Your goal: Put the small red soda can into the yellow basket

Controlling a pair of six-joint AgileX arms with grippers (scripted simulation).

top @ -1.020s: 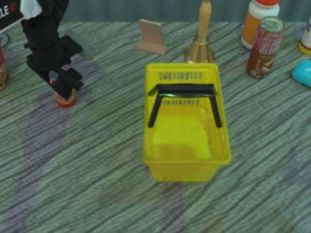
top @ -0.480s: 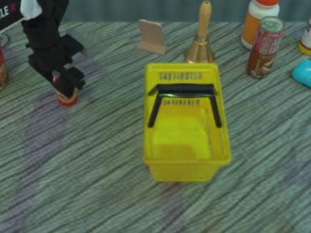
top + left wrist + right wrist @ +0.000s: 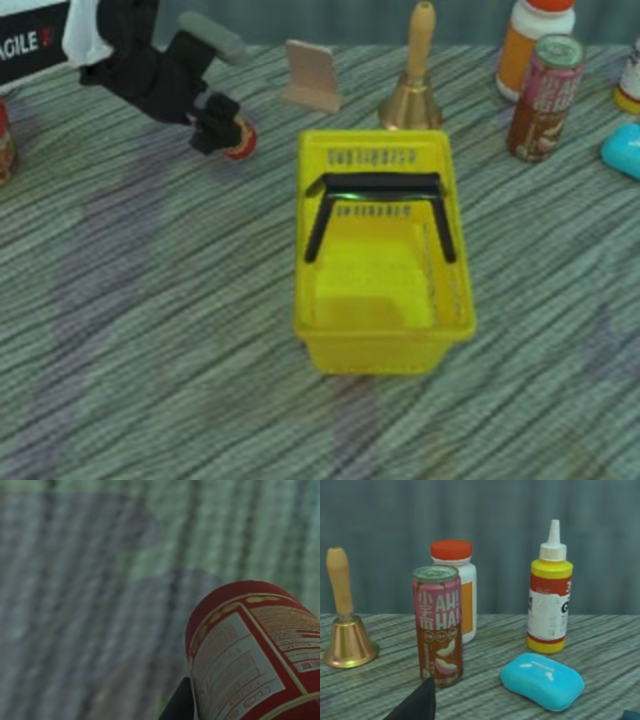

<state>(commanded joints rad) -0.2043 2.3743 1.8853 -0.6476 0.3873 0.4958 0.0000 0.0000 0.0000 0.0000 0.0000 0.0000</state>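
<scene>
The striped grey-green woven table cover is filling the top view. Sitting near its middle is the bright yellow rectangular plastic basket with slotted sides, its black handles lying folded across the far half.

The black left arm is reaching in from the far left corner, and the left gripper is hanging above the table, left of the basket's far end and apart from it. Its fingers are clamping the small red soda can, which is lying tilted in the grip with only its end peeking out in the top view. The left wrist view is showing what that view hides: the can's red side with a white printed panel and yellow edging, lifted over the cloth.

The right wrist view is showing the far right cluster from the side: a white bottle with an orange cap, a yellow squeeze bottle with a white nozzle, a tall maroon-and-pink can, a brass handbell with a wooden handle and a turquoise soap bar. Only a dark fingertip of the right gripper is showing, so I cannot tell its state.
</scene>
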